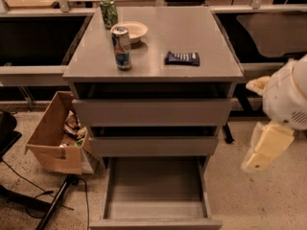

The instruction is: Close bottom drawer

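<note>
The bottom drawer [154,223] of the grey cabinet [153,111] is pulled far out toward me. Its grey tray interior [156,186] shows and holds nothing. The middle drawer [153,146] and the top drawer [153,111] each stand slightly out. My arm comes in from the right edge, white and cream. My gripper [266,147] hangs at its lower end, to the right of the cabinet at about middle-drawer height. It is apart from the cabinet and touches nothing.
On the cabinet top stand a blue can [122,48], a green can [109,12], a small bowl [129,31] and a dark snack packet [182,58]. An open cardboard box [55,138] with clutter sits on the floor to the left. Cables and a dark stand leg [55,202] lie at lower left.
</note>
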You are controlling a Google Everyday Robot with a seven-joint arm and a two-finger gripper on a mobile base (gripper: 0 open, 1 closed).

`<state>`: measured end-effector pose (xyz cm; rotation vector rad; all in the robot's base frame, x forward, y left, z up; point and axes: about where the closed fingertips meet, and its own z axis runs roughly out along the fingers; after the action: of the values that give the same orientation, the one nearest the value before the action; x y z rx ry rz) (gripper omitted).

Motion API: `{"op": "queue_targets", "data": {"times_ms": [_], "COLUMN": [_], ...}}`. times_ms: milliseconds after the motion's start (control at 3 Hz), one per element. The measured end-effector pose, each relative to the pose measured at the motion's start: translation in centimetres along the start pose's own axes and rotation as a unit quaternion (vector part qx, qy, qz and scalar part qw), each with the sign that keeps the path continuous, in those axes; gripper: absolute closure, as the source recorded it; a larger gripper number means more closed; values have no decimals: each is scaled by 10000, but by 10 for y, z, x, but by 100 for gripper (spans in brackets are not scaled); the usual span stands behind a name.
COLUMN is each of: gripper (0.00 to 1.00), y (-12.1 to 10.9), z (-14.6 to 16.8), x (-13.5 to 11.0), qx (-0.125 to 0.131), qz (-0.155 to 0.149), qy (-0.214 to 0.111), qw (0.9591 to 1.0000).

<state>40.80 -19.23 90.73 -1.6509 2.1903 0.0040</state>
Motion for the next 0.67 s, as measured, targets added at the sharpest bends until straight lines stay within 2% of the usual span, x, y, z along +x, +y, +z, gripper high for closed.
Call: {"op": "queue_targets", "data": {"times_ms": [333,667], "gripper": [0,0], "y": [27,75], "z": [64,168], "x": [13,57], "qx": [-47,-389], "qz": [0,-69], "qy": [-34,427], "qw": [10000,9983]}}
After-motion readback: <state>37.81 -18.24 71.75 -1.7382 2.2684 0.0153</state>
